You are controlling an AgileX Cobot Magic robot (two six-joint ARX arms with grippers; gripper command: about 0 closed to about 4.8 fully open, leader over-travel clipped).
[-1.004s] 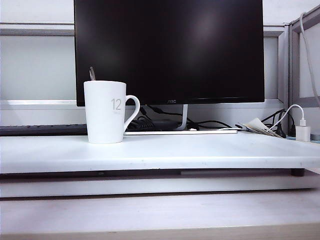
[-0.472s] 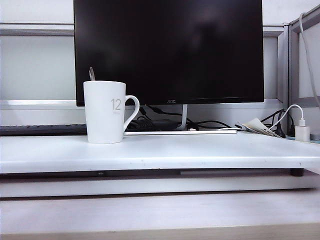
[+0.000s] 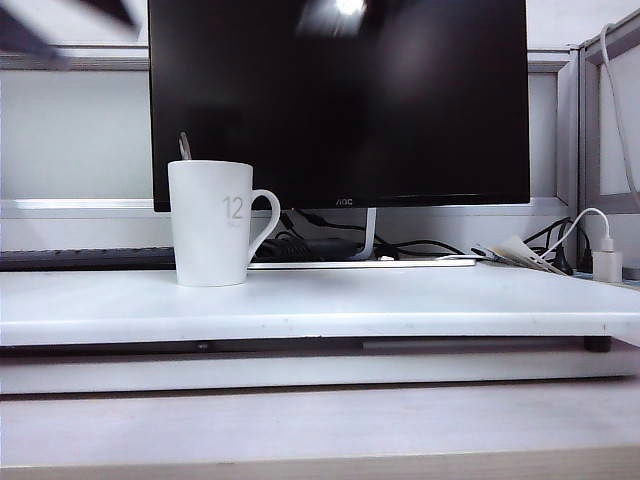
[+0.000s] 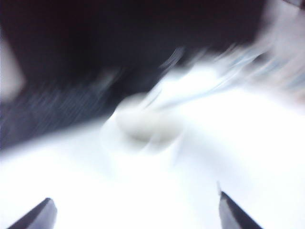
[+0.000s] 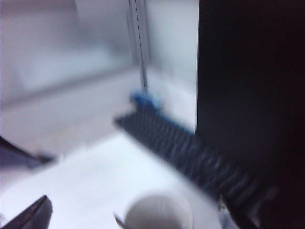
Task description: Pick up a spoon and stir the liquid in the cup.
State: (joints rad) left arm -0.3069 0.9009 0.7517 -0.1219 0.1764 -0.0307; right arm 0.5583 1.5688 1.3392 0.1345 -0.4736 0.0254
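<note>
- Exterior view: the tall white ceramic mug (image 3: 212, 224) with a faint grey "12" stands upright on the white tabletop (image 3: 400, 305), left of centre, its loop handle turned toward the right. The thin grey metallic spoon handle (image 3: 184, 146) rises out of the mug near its left rim, its long axis close to upright and leaning slightly left. A black monitor (image 3: 340, 100) stands behind. A blurred dark shape in the upper left corner is the left gripper, but the right gripper can't be made out here.
- Left wrist view: heavily blurred. The left gripper (image 4: 136, 210) is up and to the left of the mug (image 4: 145, 126), looking down on its open mouth, with the spoon handle (image 4: 164, 93) a pale streak slanting off the far rim. Its two dark fingertips (image 4: 35, 217) stand wide apart with nothing between them.
- Right wrist view: the right gripper (image 5: 133, 212) points nearly level, and low in its view is the mug (image 5: 159, 214), whose mouth lies between its spread, empty fingertips (image 5: 33, 214); the spoon handle (image 5: 119, 220) shows at the rim, and a dark keyboard (image 5: 186, 150) lies beyond.
- Judgement: the mug looks more centred in the left wrist view, but neither arm is in place yet; the pinch must come down around the nearly upright handle.
</note>
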